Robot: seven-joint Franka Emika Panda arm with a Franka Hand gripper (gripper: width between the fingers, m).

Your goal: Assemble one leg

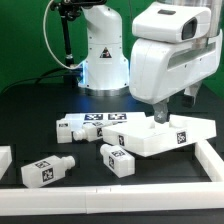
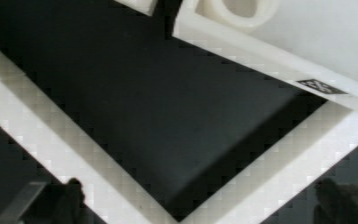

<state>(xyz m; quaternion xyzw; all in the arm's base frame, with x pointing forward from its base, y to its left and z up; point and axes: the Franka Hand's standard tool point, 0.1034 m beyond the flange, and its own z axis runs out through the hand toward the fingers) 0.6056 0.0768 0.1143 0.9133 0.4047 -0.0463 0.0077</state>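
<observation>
The white tray-like panel [image 1: 170, 140] lies at the exterior view's right, a tag on its near side. My gripper [image 1: 160, 114] hangs in front of the panel; its fingertips are dark and small there. In the wrist view my gripper [image 2: 202, 205] is open, with dark fingers [image 2: 51, 200] far apart at both edges and nothing between them. That view shows the panel [image 2: 265, 50] with a round socket [image 2: 247, 10] and its tag [image 2: 322, 87]. One leg [image 1: 48, 171] lies at the front left, a second leg [image 1: 118, 157] in the middle, and more legs [image 1: 90, 124] behind them.
A low white wall [image 1: 110, 195] borders the black table along the front and runs up the right side. In the wrist view two white strips [image 2: 87, 140] meet in a corner between my fingers. The robot's base [image 1: 100, 55] stands at the back.
</observation>
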